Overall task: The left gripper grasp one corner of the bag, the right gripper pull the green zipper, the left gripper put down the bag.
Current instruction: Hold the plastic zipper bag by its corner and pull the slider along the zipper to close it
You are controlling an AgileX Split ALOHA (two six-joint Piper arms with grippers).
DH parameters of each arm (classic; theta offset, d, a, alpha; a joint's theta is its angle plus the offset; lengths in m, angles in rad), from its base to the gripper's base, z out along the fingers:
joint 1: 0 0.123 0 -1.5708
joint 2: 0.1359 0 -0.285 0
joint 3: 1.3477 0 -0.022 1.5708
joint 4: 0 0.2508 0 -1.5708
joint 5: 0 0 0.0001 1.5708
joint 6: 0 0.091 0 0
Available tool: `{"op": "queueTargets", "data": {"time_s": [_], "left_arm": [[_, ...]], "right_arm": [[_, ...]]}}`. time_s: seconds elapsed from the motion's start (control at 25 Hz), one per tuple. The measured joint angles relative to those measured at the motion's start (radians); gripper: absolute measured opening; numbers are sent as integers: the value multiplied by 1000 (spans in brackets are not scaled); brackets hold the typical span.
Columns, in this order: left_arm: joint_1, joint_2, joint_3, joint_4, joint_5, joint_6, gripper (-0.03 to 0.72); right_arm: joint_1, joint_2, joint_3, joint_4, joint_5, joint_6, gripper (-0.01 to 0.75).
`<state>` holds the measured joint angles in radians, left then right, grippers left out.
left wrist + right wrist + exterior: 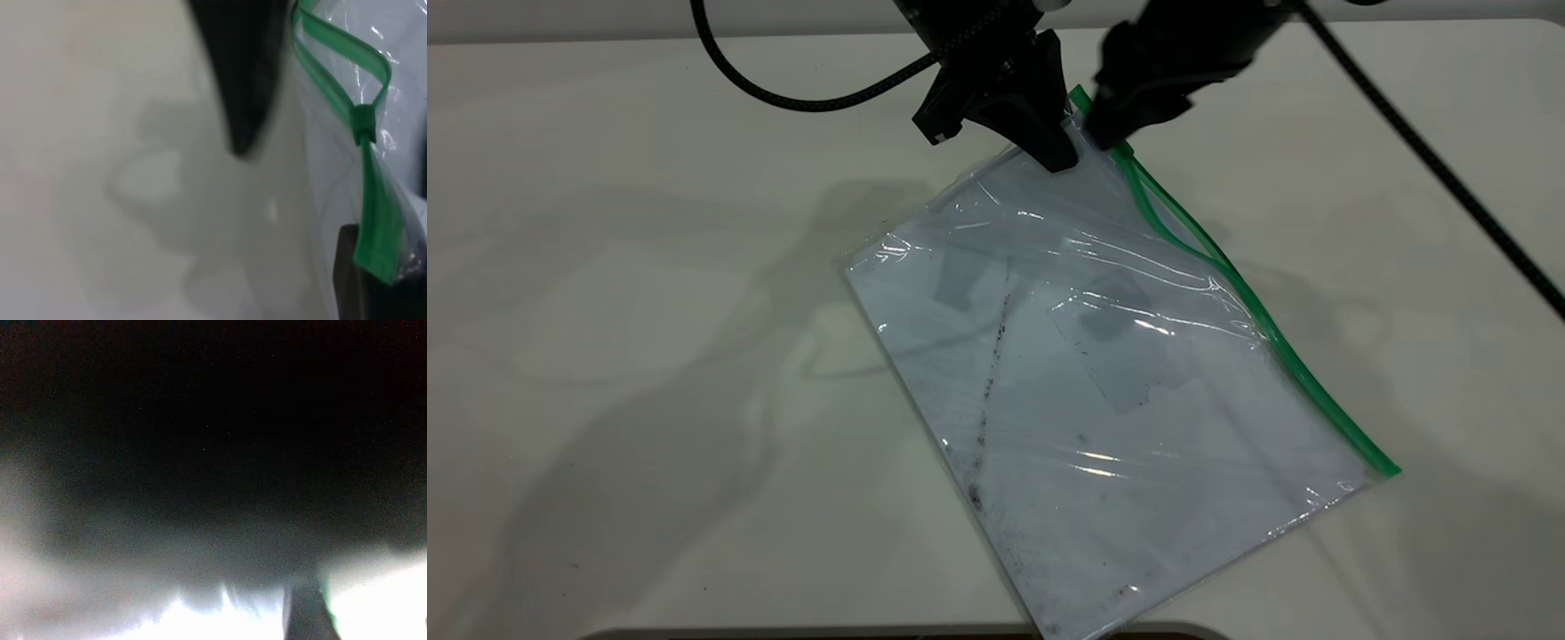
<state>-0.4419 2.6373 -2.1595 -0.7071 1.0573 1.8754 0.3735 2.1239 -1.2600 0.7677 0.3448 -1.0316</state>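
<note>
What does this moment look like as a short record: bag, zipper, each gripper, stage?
bag: clear pouch with white sheet inside, top corner raised, far end on the table
green zipper: strip along the bag's right edge, parted near the top; slider a short way below the gripped corner
left gripper: at the bag's top corner, holding it
right gripper: at the zipper's upper end, grip unclear
stage: corner grasped, most of the zipper still open

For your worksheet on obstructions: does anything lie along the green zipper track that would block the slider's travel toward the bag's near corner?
Nothing visible does. The green zipper runs bare from the right gripper, beside the left gripper at the far corner of the bag, down to the near corner; only table lies alongside.
</note>
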Motion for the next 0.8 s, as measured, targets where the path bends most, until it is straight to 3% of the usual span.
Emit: {"op": "queueTargets", "data": {"time_s": [0.16, 0.8], "left_arm": [[0, -2, 0, 2, -1, 4, 53], [0, -2, 0, -11, 0, 6, 53]], "right_arm": [[-36, 7, 0, 0, 50, 15, 459], [-25, 7, 0, 72, 122, -55, 458]]}}
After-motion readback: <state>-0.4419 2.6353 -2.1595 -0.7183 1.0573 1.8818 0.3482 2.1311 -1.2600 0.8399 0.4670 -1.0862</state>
